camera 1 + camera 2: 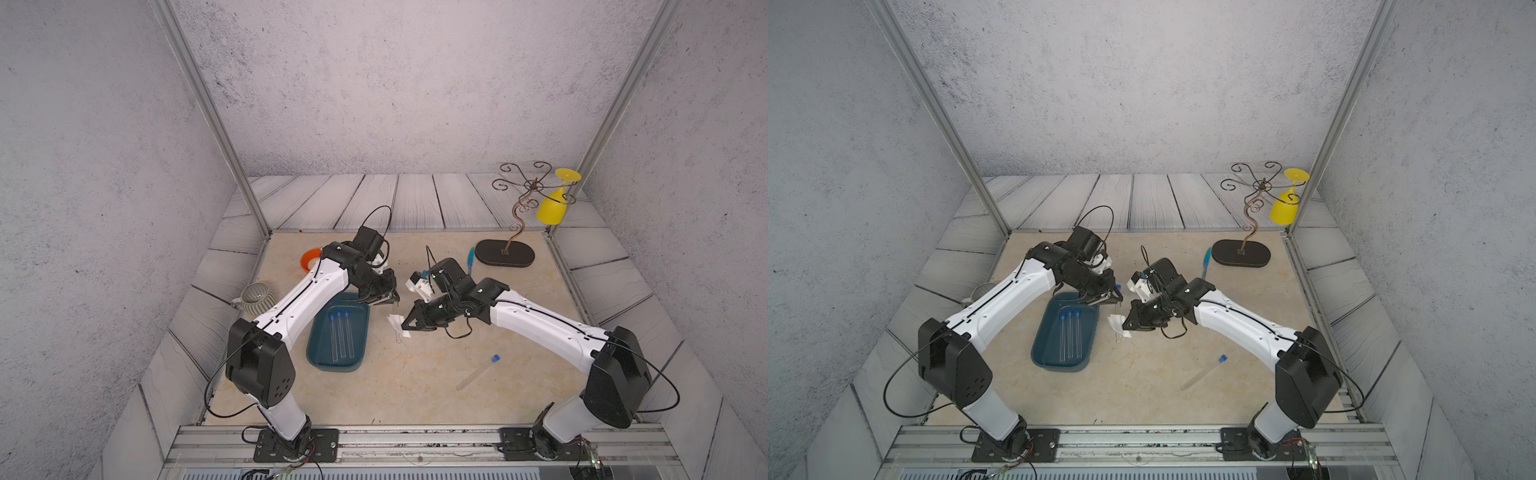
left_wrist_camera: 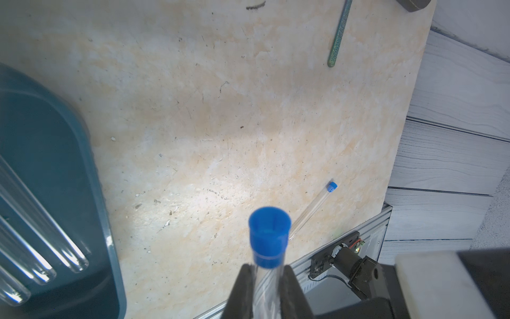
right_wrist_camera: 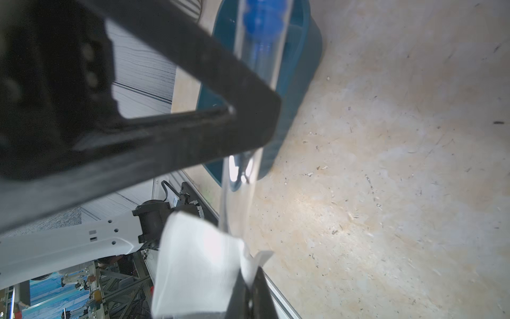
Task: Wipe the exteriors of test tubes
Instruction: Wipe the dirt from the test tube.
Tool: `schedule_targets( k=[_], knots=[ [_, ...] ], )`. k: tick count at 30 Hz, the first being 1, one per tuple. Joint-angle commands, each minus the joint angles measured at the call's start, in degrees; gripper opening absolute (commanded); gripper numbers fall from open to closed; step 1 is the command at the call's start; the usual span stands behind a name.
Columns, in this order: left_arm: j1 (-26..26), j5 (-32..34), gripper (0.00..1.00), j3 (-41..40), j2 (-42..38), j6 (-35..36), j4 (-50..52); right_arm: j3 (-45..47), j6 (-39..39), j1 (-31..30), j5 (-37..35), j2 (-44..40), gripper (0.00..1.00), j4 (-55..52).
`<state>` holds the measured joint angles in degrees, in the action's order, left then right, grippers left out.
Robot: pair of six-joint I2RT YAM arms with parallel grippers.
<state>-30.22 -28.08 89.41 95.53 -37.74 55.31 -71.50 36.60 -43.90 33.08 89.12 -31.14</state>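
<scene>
Test tube (image 2: 269, 240), clear, blue-capped: left hand (image 2: 267, 272) grips it; right hand (image 3: 249, 283) probably pinches tissue (image 3: 198, 256).

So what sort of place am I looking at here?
Probably a robot training booth, not a real lab: left arm and right arm bolted to a metal rail, printed backdrop walls, test tubes in a teal tray.

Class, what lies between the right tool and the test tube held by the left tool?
A white cloth, pinched in the right tool, meets the test tube; the right wrist view shows it best.
</scene>
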Motion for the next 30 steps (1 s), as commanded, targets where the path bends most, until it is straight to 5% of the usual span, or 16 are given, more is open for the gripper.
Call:
schedule_targets(
  k=[1, 30],
  knots=[
    [0.33, -1.59, 0.16, -0.97, -1.95, 0.56, 1.03, 2.09, -0.22, 0.52, -1.7, -2.47, 0.06, -0.44],
    [0.33, -2.75, 0.16, -0.18, -3.99, 0.64, -2.54, -0.07, 1.19, 0.22, 6.4, -3.45, 0.06, 2.13]
  ],
)
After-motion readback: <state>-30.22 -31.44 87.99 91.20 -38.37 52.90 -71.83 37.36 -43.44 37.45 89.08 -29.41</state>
